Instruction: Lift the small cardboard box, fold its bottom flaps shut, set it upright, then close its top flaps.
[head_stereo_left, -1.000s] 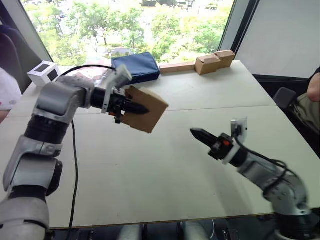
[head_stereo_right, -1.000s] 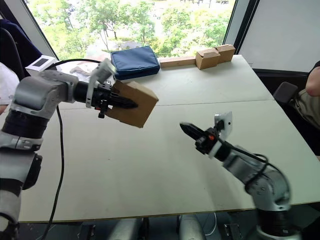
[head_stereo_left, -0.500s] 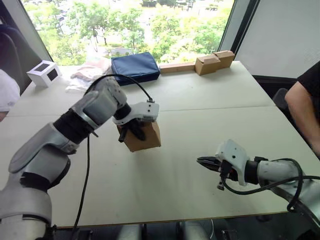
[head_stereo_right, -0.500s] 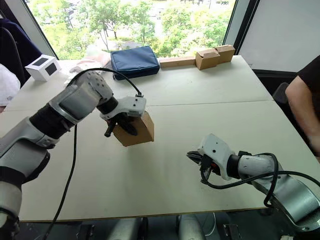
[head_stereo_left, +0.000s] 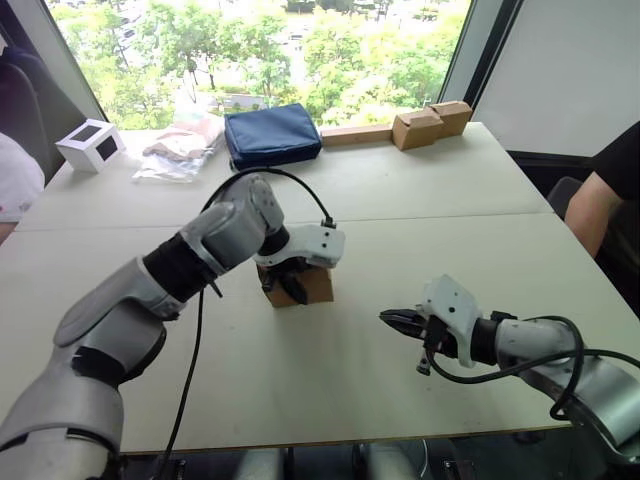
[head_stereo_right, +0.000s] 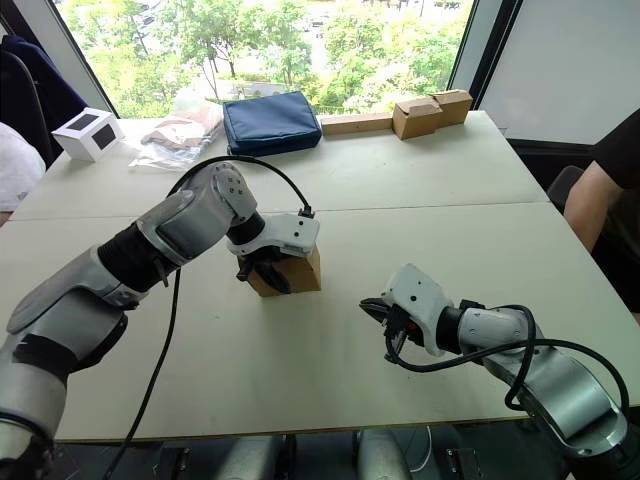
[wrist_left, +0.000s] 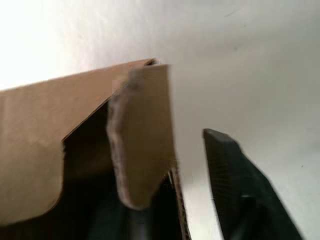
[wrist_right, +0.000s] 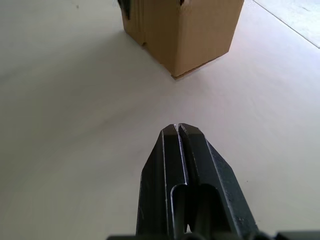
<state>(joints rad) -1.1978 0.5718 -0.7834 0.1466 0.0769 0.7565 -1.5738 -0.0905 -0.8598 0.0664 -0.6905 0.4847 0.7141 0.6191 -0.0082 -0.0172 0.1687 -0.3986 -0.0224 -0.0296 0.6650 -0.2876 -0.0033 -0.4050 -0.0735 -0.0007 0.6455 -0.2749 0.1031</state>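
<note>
1. the small cardboard box (head_stereo_left: 305, 285) stands upright on the bench (head_stereo_left: 440, 210), directly under the left end effector (head_stereo_left: 285, 280).
2. that end effector has let go of the box and is opening above it — one finger inside the open top, the other (wrist_left: 235, 185) outside its wall.
3. a top flap (wrist_left: 145, 135) stands up between those fingers.
4. the right end effector (head_stereo_right: 372, 306) is clenched and empty — the box lies just ahead of its tips, apart from them.
</note>
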